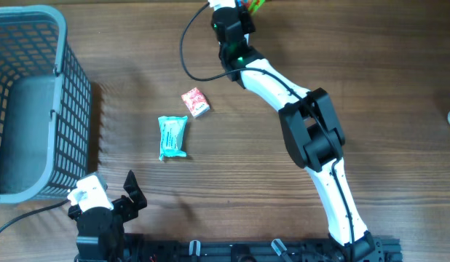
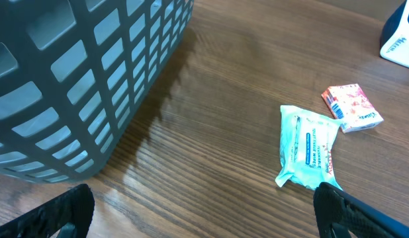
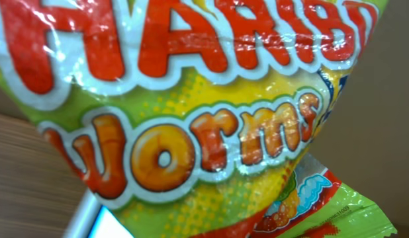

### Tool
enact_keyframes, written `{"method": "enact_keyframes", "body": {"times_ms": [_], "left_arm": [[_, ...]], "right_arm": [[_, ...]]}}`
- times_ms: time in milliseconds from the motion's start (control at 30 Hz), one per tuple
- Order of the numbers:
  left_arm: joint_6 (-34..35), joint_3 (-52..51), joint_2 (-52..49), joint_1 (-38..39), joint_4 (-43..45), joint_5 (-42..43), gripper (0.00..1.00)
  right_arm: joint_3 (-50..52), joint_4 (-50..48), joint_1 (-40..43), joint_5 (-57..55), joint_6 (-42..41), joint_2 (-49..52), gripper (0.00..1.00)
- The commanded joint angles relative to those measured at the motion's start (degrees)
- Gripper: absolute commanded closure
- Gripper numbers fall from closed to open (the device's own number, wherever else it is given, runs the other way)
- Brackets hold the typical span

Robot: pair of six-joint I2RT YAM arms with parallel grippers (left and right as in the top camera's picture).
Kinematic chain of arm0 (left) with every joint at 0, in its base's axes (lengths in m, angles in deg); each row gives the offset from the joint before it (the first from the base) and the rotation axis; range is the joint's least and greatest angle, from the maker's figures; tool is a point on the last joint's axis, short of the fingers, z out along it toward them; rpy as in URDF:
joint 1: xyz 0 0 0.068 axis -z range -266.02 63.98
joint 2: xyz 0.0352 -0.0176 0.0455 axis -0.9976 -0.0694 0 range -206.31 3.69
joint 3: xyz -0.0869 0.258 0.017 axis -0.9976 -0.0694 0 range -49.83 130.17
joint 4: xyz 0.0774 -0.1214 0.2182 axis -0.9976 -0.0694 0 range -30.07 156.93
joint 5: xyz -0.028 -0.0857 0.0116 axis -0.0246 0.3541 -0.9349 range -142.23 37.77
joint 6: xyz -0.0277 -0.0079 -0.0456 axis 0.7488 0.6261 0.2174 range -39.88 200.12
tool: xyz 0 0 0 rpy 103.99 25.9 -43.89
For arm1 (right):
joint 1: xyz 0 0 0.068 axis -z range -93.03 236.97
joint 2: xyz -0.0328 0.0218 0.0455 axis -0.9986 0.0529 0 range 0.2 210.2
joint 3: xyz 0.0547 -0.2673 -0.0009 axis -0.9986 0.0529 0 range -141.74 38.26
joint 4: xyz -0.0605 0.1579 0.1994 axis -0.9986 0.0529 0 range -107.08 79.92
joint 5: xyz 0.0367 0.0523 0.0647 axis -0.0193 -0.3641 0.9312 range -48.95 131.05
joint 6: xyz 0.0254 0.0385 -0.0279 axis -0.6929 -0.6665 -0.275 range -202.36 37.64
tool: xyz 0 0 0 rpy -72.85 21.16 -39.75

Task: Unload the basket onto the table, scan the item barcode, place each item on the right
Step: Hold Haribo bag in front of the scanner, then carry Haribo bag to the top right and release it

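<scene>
Haribo bag [image 3: 191,132] pinched in right hand [image 1: 241,10] at far table [image 1: 400,87] edge, left hand [image 2: 203,211] wide open beside basket [image 1: 65,87]

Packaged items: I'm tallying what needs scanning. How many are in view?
3. A teal wipes pack lies mid-table; a small red box sits just beyond it; the right tool holds a Haribo Worms bag at the far edge. The basket may hide more.
</scene>
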State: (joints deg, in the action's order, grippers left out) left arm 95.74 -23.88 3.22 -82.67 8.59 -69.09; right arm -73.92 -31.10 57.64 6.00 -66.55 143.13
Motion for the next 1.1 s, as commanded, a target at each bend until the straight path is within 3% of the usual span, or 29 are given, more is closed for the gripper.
{"method": "enact_keyframes", "body": {"times_ms": [0, 300, 433, 567, 633, 767, 933, 1067], "left_arm": [[0.28, -0.24, 0.17, -0.22, 0.04, -0.57, 0.0], [0.28, -0.24, 0.17, -0.22, 0.04, -0.57, 0.0], [0.28, -0.24, 0.17, -0.22, 0.04, -0.57, 0.0], [0.28, -0.24, 0.17, -0.22, 0.04, -0.57, 0.0], [0.28, -0.24, 0.17, -0.22, 0.07, -0.57, 0.0], [0.28, -0.24, 0.17, -0.22, 0.04, -0.57, 0.0], [0.28, -0.22, 0.17, -0.22, 0.07, -0.57, 0.0], [0.28, -0.24, 0.17, -0.22, 0.07, -0.57, 0.0]], "right_arm": [[-2.21, -0.46, 1.27, -11.23, 1.92, -1.42, 0.96], [-3.85, 2.89, 2.12, -30.18, 15.52, -14.75, 0.96], [-3.85, 9.92, 6.51, -36.52, 14.8, -20.72, 0.96], [-3.85, 25.11, 15.85, -36.7, 6.4, -23.37, 0.96], [-3.34, 35.32, 21.29, -32.13, -0.17, -23.34, 0.96], [-1.53, 53.13, 33.42, -8.66, -17.44, -22.93, 0.96], [-1.33, 57.42, 47.8, 21.22, -22.45, -18.49, 0.96], [-1.31, 58.16, 53.24, 22.69, -23.67, -12.52, 0.96]]}}
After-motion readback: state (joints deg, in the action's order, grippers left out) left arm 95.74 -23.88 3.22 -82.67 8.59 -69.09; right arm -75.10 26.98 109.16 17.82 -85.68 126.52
